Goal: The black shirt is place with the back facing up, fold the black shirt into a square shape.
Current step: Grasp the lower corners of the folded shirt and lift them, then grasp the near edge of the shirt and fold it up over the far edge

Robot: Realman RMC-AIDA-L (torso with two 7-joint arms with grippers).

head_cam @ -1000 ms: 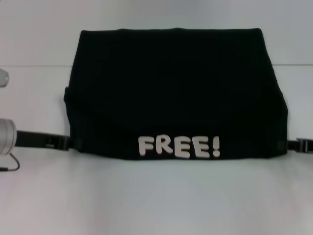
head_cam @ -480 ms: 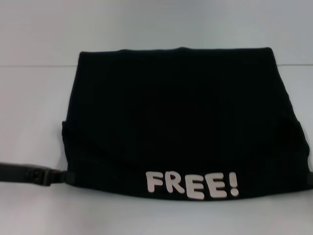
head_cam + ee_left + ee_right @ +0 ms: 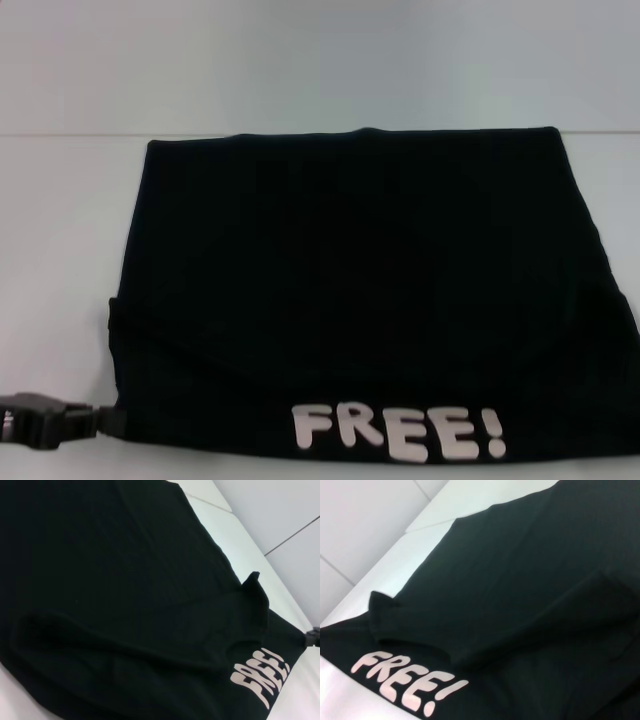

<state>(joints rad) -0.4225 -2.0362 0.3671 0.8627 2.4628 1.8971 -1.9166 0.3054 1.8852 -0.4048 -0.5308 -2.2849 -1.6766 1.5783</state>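
Observation:
The black shirt (image 3: 360, 290) lies folded on the white table (image 3: 320, 60), filling most of the head view. Its white "FREE!" lettering (image 3: 398, 432) faces up along the near edge. A folded flap crosses it in the left wrist view (image 3: 150, 595) and the right wrist view (image 3: 520, 595). My left gripper (image 3: 98, 420) is at the shirt's near left corner, shut on the cloth edge. My right gripper is off the head view's right side; only a dark tip of it (image 3: 314, 636) shows at the shirt's other near corner in the left wrist view.
Bare white table shows beyond the shirt's far edge and to its left (image 3: 60, 250). A thin seam line (image 3: 70, 135) runs across the table behind the shirt. The shirt's near edge lies close to the bottom of the head view.
The shirt has slid toward me across the table, its lettering moving nearer and slightly right. My left gripper came nearer with the corner; my right gripper has left the head view.

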